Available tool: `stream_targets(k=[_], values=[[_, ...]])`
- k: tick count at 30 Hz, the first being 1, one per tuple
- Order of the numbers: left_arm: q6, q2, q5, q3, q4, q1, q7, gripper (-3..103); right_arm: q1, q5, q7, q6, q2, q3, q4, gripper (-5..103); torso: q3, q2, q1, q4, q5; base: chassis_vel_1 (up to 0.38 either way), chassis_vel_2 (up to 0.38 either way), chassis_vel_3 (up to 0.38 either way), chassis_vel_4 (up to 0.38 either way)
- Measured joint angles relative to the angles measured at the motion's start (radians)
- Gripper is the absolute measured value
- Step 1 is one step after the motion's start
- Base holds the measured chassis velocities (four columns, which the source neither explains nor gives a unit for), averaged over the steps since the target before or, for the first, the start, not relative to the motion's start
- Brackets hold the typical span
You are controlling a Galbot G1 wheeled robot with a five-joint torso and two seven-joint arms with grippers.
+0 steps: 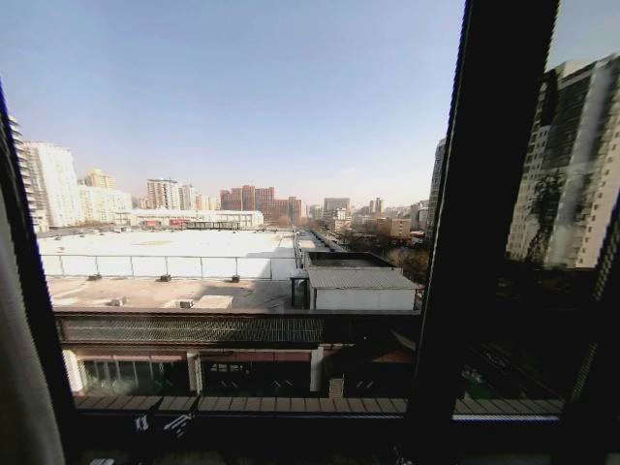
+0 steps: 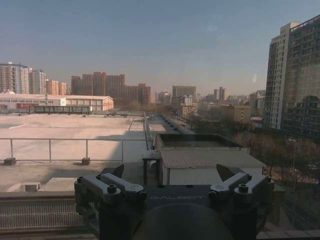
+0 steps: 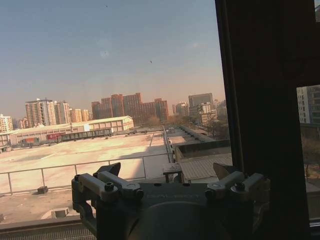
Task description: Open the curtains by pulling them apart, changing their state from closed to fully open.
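A bunched, beige-grey curtain panel point(image 1: 17, 368) hangs at the far left edge of the head view, pulled off the glass. The window pane beside it is uncovered and shows rooftops and towers outside. My left gripper point(image 2: 171, 172) faces the bare glass, its dark fingertips point(image 2: 118, 171) spread wide with nothing between them. Next to a dark window bar, my right gripper point(image 3: 167, 170) is open too, fingers point(image 3: 112, 168) apart and holding nothing. Neither gripper touches fabric.
A thick dark vertical window frame bar point(image 1: 484, 213) divides the glass right of centre and stands close beside my right gripper in the right wrist view point(image 3: 265, 115). A dark sill point(image 1: 291, 431) runs along the bottom of the window.
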Motion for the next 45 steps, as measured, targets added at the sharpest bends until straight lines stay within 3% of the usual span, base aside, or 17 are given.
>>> stream_targets(k=[3, 5, 7, 8, 10, 13, 17, 32, 36, 45], values=[[-0.005, -0.004, 0.043, -0.003, 0.000, -0.001, -0.005, 100, 0.003, 0.001, 0.002, -0.006, 0.000, 0.000, -0.002, 100, 0.000, 0.000, 0.000, -0.0003, 0.0001, 0.000, 0.000, 0.000, 0.000], [0.001, -0.008, 0.073, 0.004, -0.012, -0.002, -0.062, 100, 0.005, -0.005, 0.013, -0.008, 0.005, -0.002, -0.005, 100, 0.000, 0.000, 0.000, -0.0001, -0.0001, 0.000, 0.000, 0.000, 0.000], [0.018, -0.014, 0.087, 0.028, -0.034, -0.004, -0.169, 100, 0.006, -0.022, 0.032, -0.008, 0.017, -0.004, -0.008, 100, 0.000, 0.000, 0.000, -0.0003, 0.0001, 0.000, 0.000, 0.000, 0.000], [0.018, -0.014, 0.087, 0.028, -0.034, -0.004, -0.169, 100, 0.006, -0.022, 0.032, -0.008, 0.017, -0.004, -0.008, 100, 0.000, 0.000, 0.000, -0.0003, 0.0001, 0.000, 0.000, 0.000, 0.000], [0.018, -0.028, 0.091, 0.055, -0.045, -0.008, -0.259, 100, 0.007, -0.043, 0.055, -0.008, 0.028, -0.006, -0.010, 100, 0.000, 0.000, 0.000, -0.0005, 0.0001, 0.000, 0.000, 0.000, 0.000], [0.004, -0.039, 0.098, 0.069, -0.046, -0.001, -0.290, 100, 0.004, -0.051, 0.083, -0.006, 0.034, -0.019, -0.010, 100, 0.000, 0.000, 0.000, -0.0004, 0.0000, 0.000, 0.000, 0.000, 0.000], [-0.005, -0.042, 0.103, 0.066, -0.050, 0.011, -0.308, 100, -0.001, -0.054, 0.114, -0.001, 0.035, -0.036, -0.008, 100, 0.000, 0.000, 0.000, -0.0002, -0.0001, 0.000, 0.000, 0.000, 0.000], [-0.012, -0.036, 0.071, 0.048, -0.072, 0.031, -0.313, 100, -0.015, -0.094, 0.099, 0.048, 0.059, -0.028, 0.008, 100, 0.000, 0.000, 0.000, -0.0003, -0.0001, 0.000, 0.000, 0.000, 0.000], [-0.013, -0.031, 0.066, 0.046, -0.072, 0.031, -0.311, 100, -0.022, -0.082, 0.086, 0.049, 0.044, -0.020, 0.020, 100, 0.000, 0.000, 0.000, -0.0003, 0.0000, 0.000, 0.000, 0.000, 0.000], [-0.014, -0.014, 0.035, 0.033, -0.070, 0.031, -0.309, 100, -0.013, 0.009, 0.098, 0.049, -0.077, 0.045, 0.024, 100, 0.000, 0.000, 0.000, -0.0002, 0.0001, 0.000, 0.000, 0.000, 0.000]])
